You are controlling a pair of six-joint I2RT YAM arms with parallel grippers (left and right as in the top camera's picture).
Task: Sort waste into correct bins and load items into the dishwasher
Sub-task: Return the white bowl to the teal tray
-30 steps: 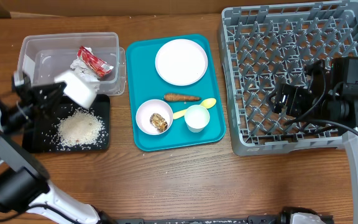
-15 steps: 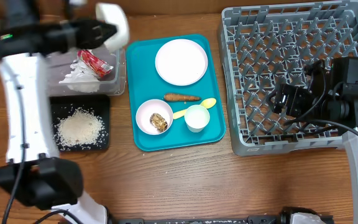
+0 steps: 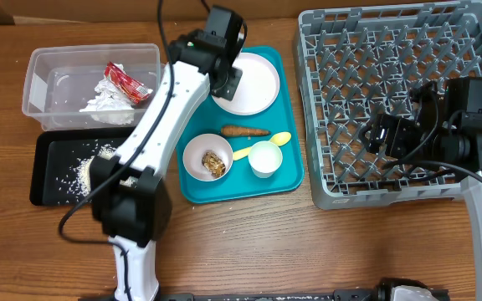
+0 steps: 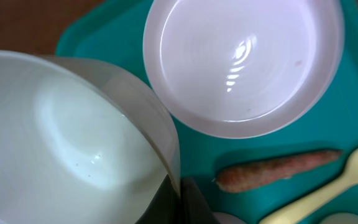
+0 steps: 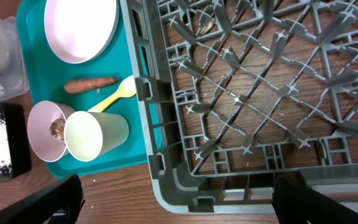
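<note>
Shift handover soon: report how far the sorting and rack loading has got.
Done: red wrapper and crumpled paper in the clear tub; rice in the black tray. In hand: the left tool grips an empty white bowl above the teal tray. Left: carrot and brown food piece to bin; that bowl, the other bowl, plate, cup and spoon into the rack, which holds no dishes.

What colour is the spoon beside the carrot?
The spoon is pale yellow. It shows best in the right wrist view.

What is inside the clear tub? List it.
A red wrapper and crumpled paper lie in the tub. The left arm covers its right rim; anything there is hidden.
</note>
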